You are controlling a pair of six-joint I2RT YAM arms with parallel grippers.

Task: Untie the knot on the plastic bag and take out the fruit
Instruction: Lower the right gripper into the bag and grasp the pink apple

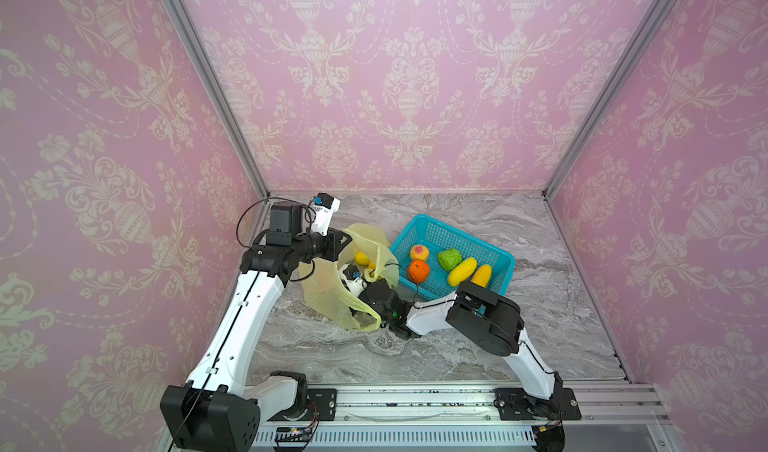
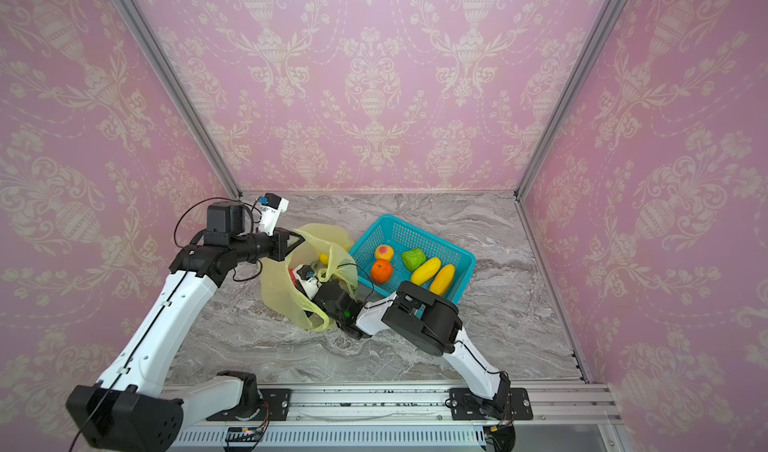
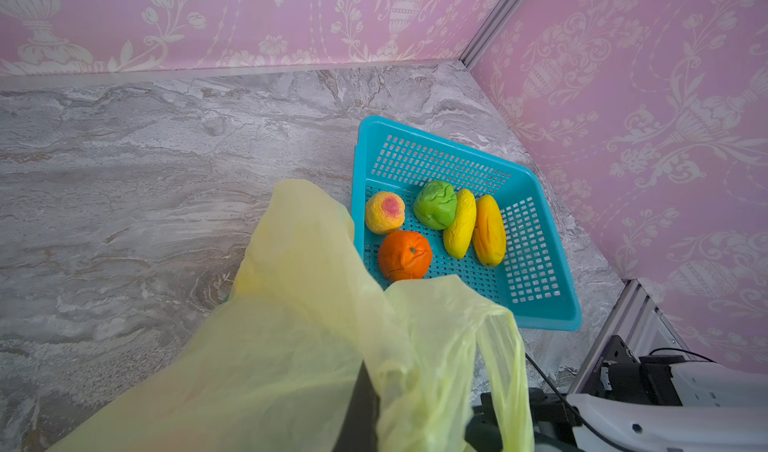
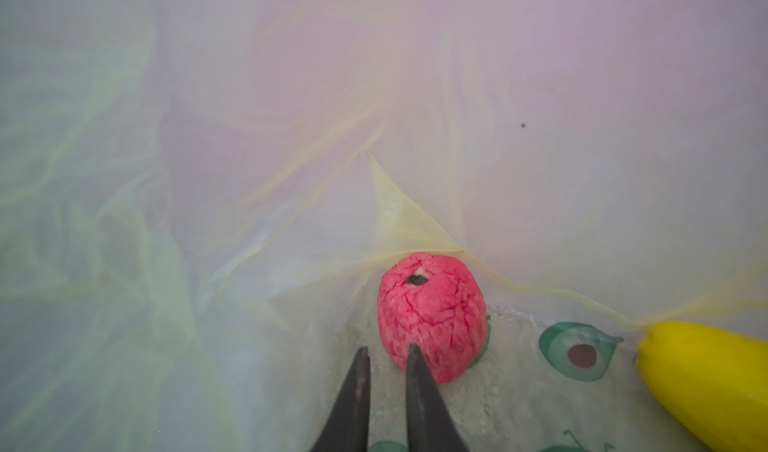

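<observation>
The plastic bag (image 1: 328, 292) is seen as translucent yellow-green, and green avocado halves (image 4: 579, 352) with dark red stones are printed on it. The ball (image 4: 432, 317) is coloured pink-red. The basket (image 3: 436, 163) is turquoise and perforated. The walls (image 1: 415, 76) are patterned pink with cream ornaments.

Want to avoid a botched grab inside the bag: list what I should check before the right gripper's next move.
1. Mouth open: ok; the plastic bag gapes around the right gripper.
2. Left gripper shut on the bag's edge, holding it up: ok.
3. Pink-red fruit between the right gripper's fingers: not ok; it lies beside one finger, and nothing is in the narrow gap.
4. Film clear of those fingers: cannot tell.
5. Room in the basket: ok; bare floor shows.
6. Bag emptied: not ok; a yellow fruit also lies inside.
</observation>
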